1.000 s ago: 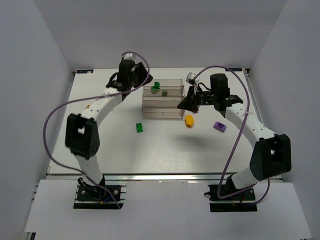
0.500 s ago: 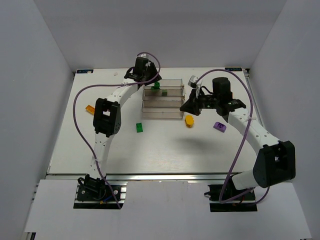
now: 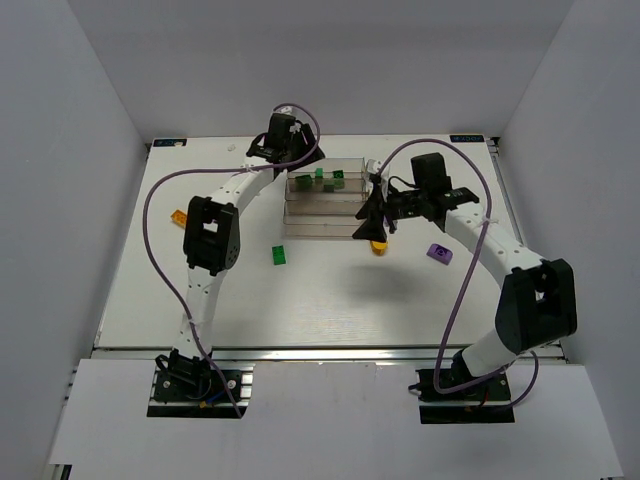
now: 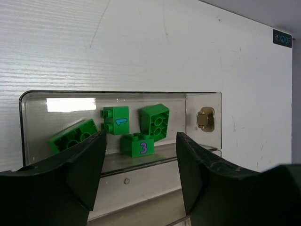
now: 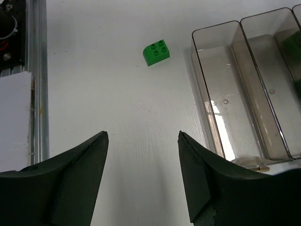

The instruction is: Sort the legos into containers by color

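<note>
A white table (image 3: 330, 300) sits between pale walls (image 3: 70, 120), a metal rail (image 3: 330, 353) along its near edge.

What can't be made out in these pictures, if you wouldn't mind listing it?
- Top view: the yellow brick is half hidden under the right hand.
- Top view: the orange brick is too small to show its shape.
- Right wrist view: the bins are cut off by the frame edge.

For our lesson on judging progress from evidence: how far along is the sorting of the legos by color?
Done: four green legos lie in the far container. In hand: nothing; the left gripper and right gripper are open and empty. Left: a green brick, a purple brick and two orange-yellow bricks lie on the table, and the other containers look empty.
</note>
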Robot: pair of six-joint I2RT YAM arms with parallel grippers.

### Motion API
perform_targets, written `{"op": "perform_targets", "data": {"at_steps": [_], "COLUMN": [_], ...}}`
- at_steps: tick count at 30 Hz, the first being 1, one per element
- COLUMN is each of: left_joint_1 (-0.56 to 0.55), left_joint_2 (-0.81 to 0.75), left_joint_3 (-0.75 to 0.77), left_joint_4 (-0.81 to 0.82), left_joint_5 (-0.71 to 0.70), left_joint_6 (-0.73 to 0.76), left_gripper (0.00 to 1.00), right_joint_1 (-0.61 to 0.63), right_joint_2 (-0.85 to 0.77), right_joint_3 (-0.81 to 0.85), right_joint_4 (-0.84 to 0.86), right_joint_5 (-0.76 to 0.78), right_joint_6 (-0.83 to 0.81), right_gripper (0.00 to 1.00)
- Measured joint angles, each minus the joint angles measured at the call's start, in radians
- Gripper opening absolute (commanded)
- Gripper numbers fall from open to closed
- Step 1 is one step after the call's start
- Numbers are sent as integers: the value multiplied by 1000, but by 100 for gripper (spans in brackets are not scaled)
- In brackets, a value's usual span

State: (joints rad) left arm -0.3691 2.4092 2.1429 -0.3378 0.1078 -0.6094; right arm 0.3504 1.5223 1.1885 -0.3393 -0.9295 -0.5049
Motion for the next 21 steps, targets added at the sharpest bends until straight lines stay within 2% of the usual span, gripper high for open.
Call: {"op": "perform_targets", "data": {"at_steps": [3,7,9,10,12,14,15,16,19,21], "left_joint_1": [2,8,13,16,30,47,52,63,71,70], "left_joint_2": [-52,-214,-345,-412,-584,-771,-843,-959,-1227,-1371], "left_joint_3": [-63,-219,-328,-372,-490,-600,-644,-716,-888,-995], "left_joint_4": [2,-8,-22,-35,-39,-60,-62,-60,-81,-118], "left_joint_5": [2,-25,-66,-82,-117,-148,-164,-187,-244,-272], "left_joint_6": [3,18,24,27,30,28,28,16,-26,-68], "left_gripper": [60,20,18,21,44,65,67,68,69,70], "right_joint_1": [16,60,96,113,156,203,225,243,304,339], "right_joint_2": [32,87,134,158,210,261,282,301,333,336], "right_joint_3": [29,82,125,143,172,189,190,190,190,190], "right_joint_4": [-28,-70,-118,-148,-233,-315,-336,-348,-339,-312], "right_joint_5": [-14,-54,-81,-94,-114,-113,-104,-90,-13,50], "right_joint_6": [-51,-189,-297,-374,-556,-731,-793,-837,-916,-909], "right_gripper": [61,49,50,56,64,79,87,88,89,86]}}
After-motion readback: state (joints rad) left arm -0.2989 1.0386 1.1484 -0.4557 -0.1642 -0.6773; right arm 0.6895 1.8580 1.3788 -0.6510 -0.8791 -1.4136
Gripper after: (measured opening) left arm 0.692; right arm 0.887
